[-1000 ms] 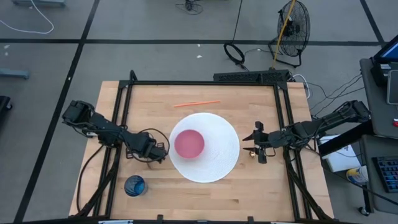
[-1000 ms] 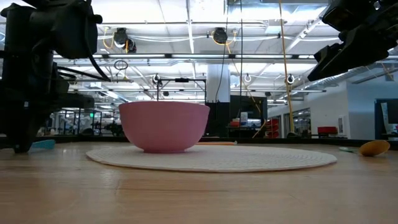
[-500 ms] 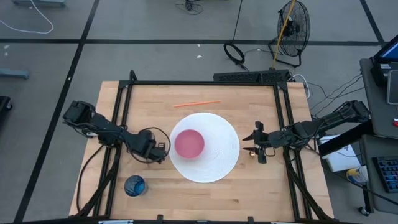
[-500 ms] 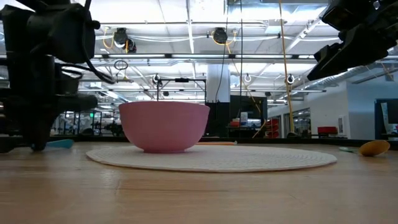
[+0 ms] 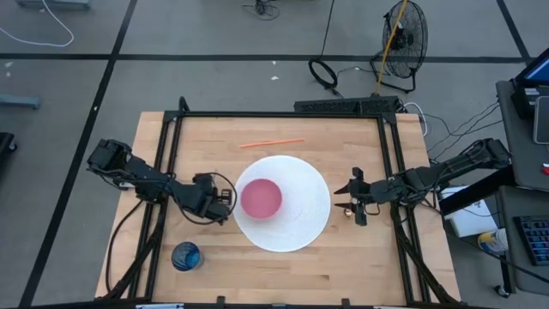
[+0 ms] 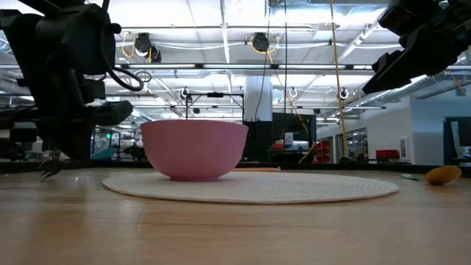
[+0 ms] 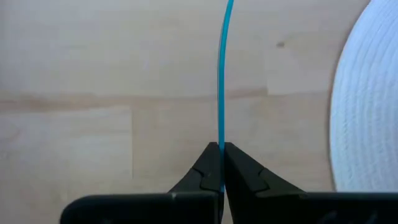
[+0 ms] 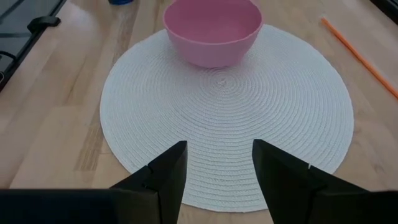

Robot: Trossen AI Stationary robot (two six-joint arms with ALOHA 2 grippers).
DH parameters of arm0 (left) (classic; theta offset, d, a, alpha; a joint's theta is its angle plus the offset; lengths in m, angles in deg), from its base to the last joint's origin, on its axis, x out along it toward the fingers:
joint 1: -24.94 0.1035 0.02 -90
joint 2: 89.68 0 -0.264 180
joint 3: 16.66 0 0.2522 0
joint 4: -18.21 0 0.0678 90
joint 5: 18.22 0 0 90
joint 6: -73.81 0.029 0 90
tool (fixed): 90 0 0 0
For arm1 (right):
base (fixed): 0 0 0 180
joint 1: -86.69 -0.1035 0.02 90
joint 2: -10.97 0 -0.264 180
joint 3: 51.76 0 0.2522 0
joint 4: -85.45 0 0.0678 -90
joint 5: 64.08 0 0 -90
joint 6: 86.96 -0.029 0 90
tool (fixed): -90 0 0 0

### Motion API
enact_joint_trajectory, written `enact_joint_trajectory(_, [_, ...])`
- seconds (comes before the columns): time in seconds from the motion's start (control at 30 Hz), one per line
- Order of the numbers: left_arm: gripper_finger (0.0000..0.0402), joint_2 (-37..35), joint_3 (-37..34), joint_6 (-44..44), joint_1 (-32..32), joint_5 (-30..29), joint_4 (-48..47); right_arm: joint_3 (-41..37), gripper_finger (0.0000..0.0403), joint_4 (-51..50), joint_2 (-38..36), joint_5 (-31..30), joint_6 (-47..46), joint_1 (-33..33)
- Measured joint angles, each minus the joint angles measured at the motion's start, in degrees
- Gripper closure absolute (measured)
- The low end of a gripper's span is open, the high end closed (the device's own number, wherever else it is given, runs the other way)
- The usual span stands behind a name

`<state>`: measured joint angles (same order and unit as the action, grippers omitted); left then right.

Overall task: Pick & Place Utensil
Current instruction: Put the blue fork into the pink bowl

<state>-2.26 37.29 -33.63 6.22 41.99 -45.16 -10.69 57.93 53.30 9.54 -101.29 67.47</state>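
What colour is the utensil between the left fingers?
Teal blue. The utensil shows best in the left wrist view, pinched between the shut left fingers.

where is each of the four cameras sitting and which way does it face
High view: overhead, straight down; both arms, left gripper, right gripper.
Low view: table height, level across pink bowl into the room; arms enter from above.
Left wrist view: past shut fingers clamping a blue utensil over wood.
Right wrist view: past open fingers at the white mat.
Shared: bowl and mat in high, low and right wrist views.
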Motion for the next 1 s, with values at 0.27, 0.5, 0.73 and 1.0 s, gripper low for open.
enact_joint_trajectory(0.27, [0.0398, -2.15, 0.09, -0.72, -0.04, -7.34, 0.22, 0.00, 0.0227, 1.99, 0.00, -0.02, 0.19, 0.00])
enact_joint_trajectory(0.5, [0.0398, -10.20, 0.09, 2.76, -1.26, -17.60, 2.01, 0.00, 0.0227, 2.67, 0.00, -0.37, 0.46, 0.00])
enact_joint_trajectory(0.73, [0.0398, -16.83, 0.11, 28.36, -1.91, -28.25, 23.33, 0.00, 0.0227, 2.75, 0.01, -0.44, 0.63, 0.00])
enact_joint_trajectory(1.0, [0.0398, -12.28, 0.23, 63.85, 2.17, -22.40, 60.76, 0.00, 0.0227, 2.84, 0.01, -0.48, 0.02, 0.00])
